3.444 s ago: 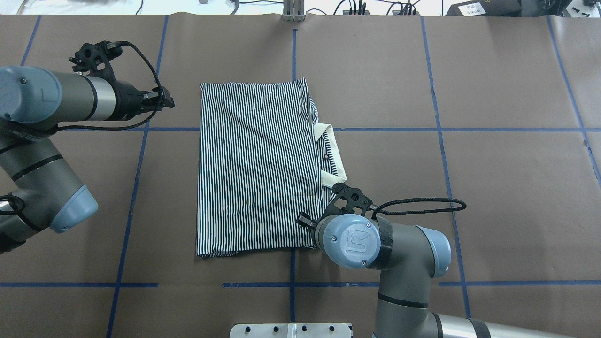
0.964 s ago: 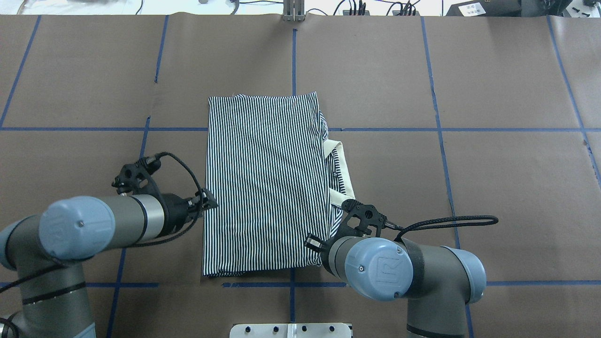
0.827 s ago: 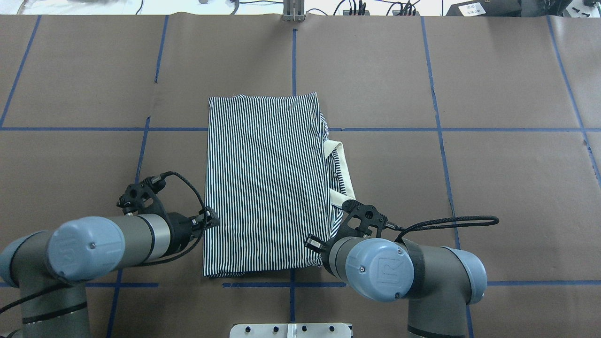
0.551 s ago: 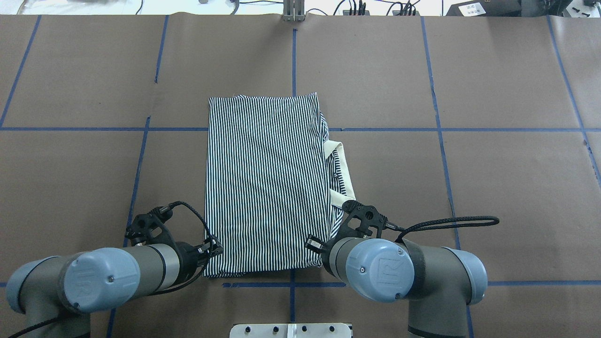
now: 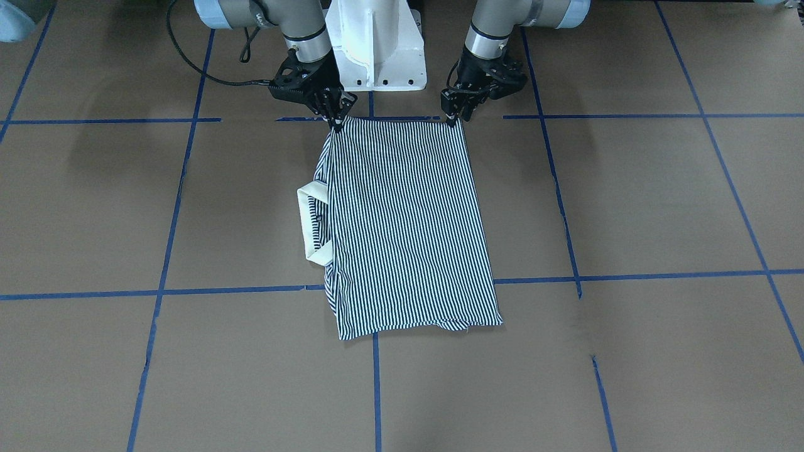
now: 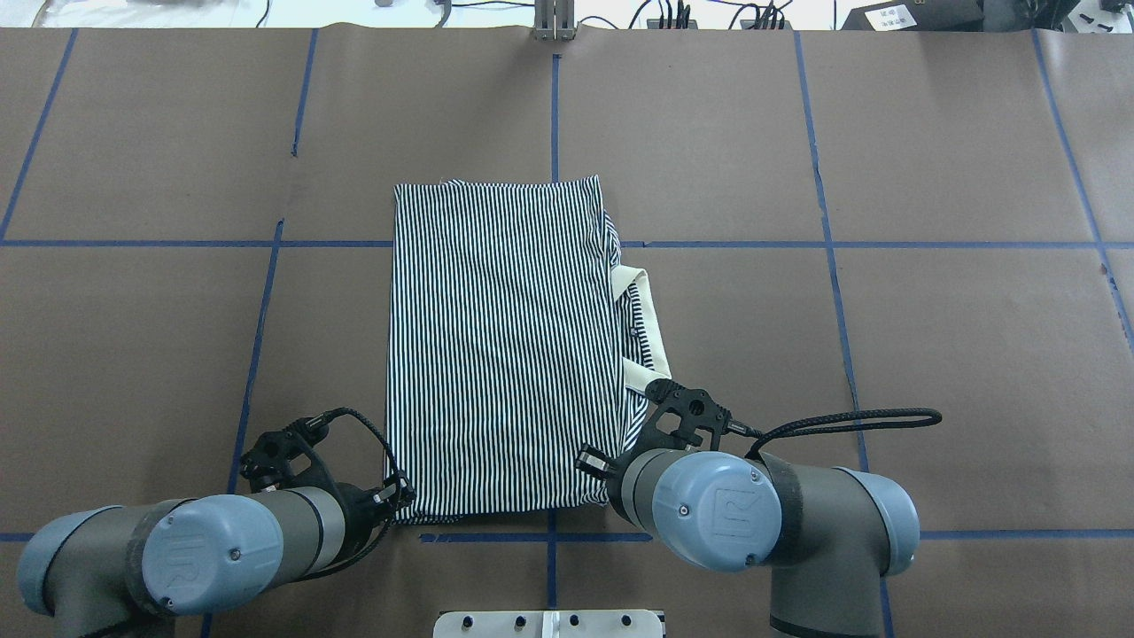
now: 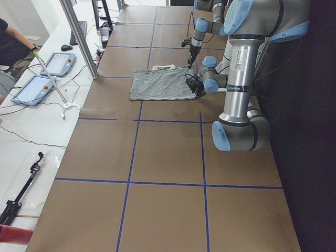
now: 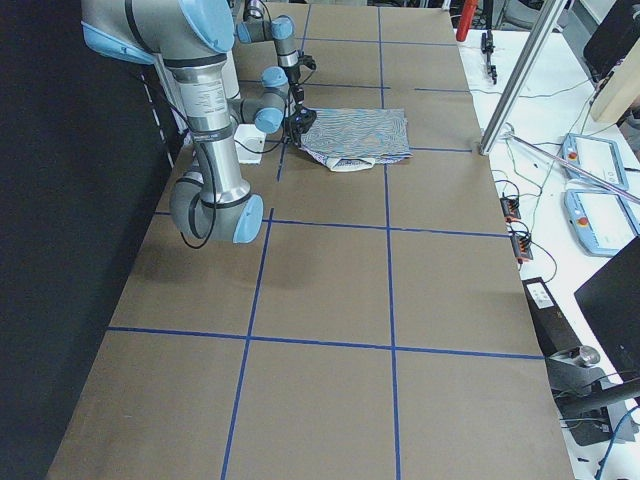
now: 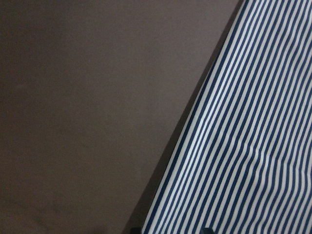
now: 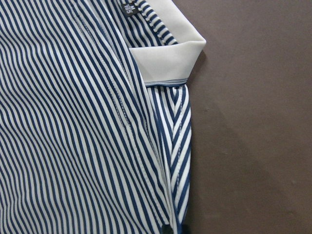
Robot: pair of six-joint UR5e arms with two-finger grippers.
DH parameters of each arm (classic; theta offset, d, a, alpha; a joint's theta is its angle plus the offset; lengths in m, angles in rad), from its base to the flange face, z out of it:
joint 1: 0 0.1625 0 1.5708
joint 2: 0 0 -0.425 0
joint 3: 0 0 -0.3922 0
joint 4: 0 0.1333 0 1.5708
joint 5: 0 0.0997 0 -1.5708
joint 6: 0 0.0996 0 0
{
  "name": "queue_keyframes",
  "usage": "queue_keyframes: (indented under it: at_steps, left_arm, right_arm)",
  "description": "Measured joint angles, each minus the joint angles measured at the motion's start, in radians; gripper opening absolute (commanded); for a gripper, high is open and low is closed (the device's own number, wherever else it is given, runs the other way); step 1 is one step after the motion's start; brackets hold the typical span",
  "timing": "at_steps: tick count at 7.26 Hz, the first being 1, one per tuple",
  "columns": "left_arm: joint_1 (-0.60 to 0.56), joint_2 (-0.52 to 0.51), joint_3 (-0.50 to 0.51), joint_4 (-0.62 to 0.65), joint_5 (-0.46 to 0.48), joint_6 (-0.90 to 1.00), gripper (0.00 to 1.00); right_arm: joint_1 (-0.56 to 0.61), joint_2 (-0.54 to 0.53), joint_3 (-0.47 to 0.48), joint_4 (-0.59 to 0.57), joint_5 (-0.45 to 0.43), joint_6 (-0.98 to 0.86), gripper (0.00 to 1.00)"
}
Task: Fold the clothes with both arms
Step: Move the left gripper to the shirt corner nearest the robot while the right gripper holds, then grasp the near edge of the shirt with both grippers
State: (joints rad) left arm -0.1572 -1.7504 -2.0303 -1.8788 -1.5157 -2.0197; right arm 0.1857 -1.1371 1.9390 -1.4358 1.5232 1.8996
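The striped polo shirt point(image 6: 505, 354) lies folded into a rectangle on the brown table, its cream collar point(image 6: 651, 328) sticking out on the right side. My left gripper point(image 6: 400, 498) is at the shirt's near-left corner and is low on the table. In the left wrist view the shirt edge point(image 9: 253, 146) runs down between dark fingertips that stand apart. My right gripper point(image 5: 336, 123) is shut on the near-right corner. It is hidden under the wrist in the overhead view. The right wrist view shows its tips point(image 10: 171, 229) pinching the striped fabric below the collar point(image 10: 170, 58).
The white pedestal base point(image 5: 377, 44) stands just behind the shirt's near edge, between the arms. A metal post point(image 6: 554, 22) stands at the far table edge. Blue tape lines cross the brown paper. A side table with tablets point(image 7: 42, 79) lies beyond the far edge.
My left arm has swung from the far left, down along the shirt's left edge, to its near-left corner. The shirt slid nearer the robot at first and has lain still since. The right gripper holds still.
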Motion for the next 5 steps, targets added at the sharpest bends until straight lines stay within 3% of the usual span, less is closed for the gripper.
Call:
queue_keyframes:
  at_steps: [2,5]
  left_arm:
    - [0.012,0.002,0.003,0.002,0.000,0.000,0.43]
    - [0.023,0.003,0.005,0.010,0.000,-0.001,0.42]
  right_arm:
    - [0.001,0.001,0.000,0.000,0.000,-0.002,0.00]
    - [0.001,0.002,0.000,0.001,0.000,-0.004,0.00]
